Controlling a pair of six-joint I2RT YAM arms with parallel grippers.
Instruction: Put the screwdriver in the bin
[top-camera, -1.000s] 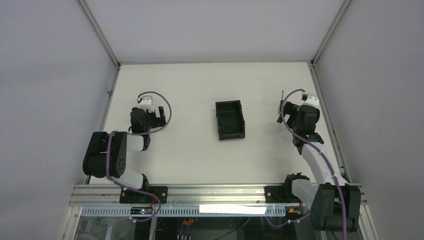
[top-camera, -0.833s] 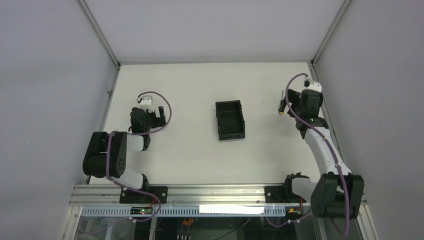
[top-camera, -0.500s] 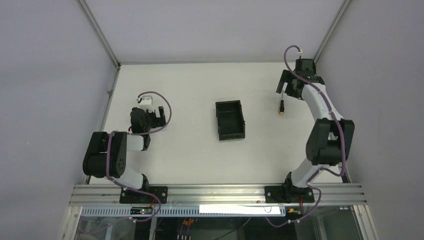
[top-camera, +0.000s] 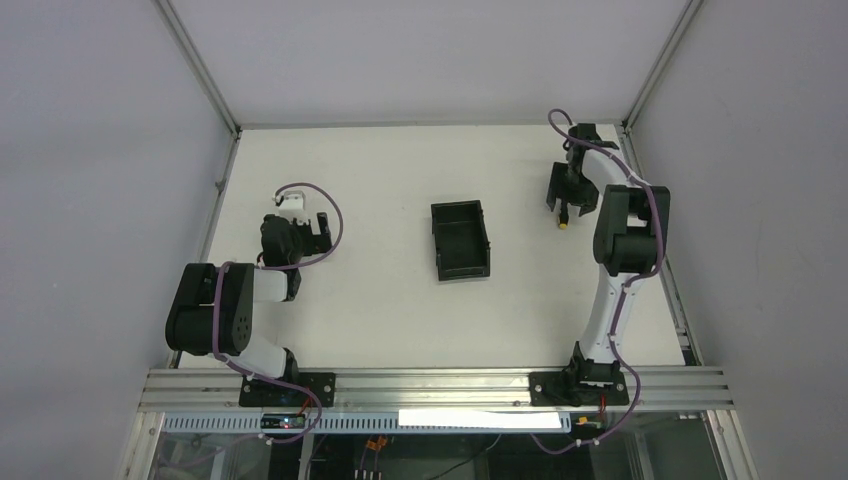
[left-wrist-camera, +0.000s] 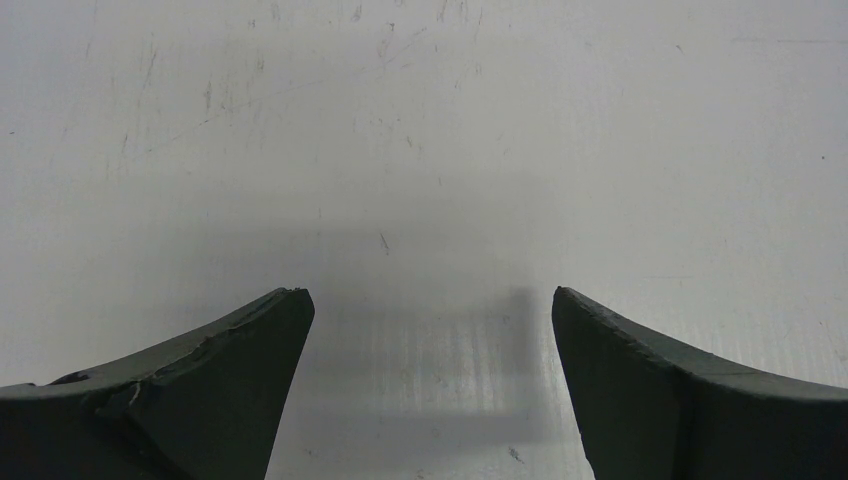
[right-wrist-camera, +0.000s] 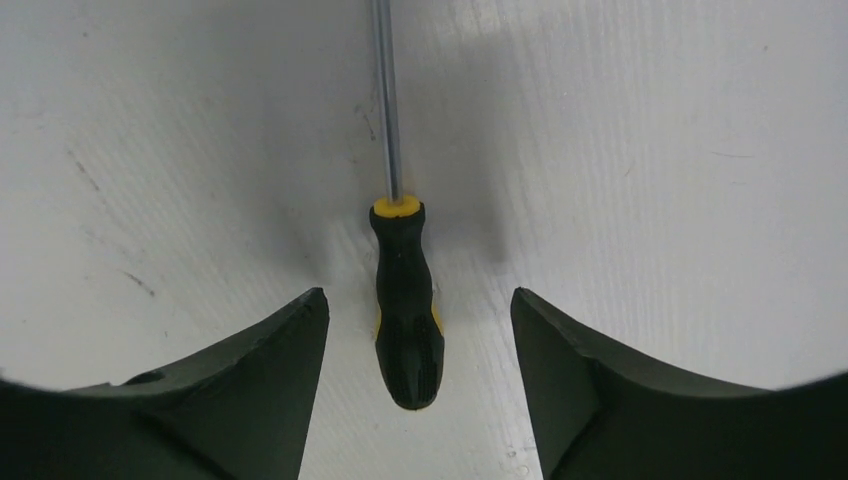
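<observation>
Screwdriver (right-wrist-camera: 405, 320): shaft tip cut off at the wrist view's top edge. From above it is mostly hidden under the right gripper (right-wrist-camera: 417, 294). Ribbed black-and-yellow handle, slim steel shaft. Lies on the scuffed white table (top-camera: 380, 180), handle between the parted fingers without touching them, shaft pointing away from the wrist. Bin (top-camera: 461, 240): black plastic, open-topped, well apart. Left gripper (left-wrist-camera: 427, 295): fingers apart above the table.
</observation>
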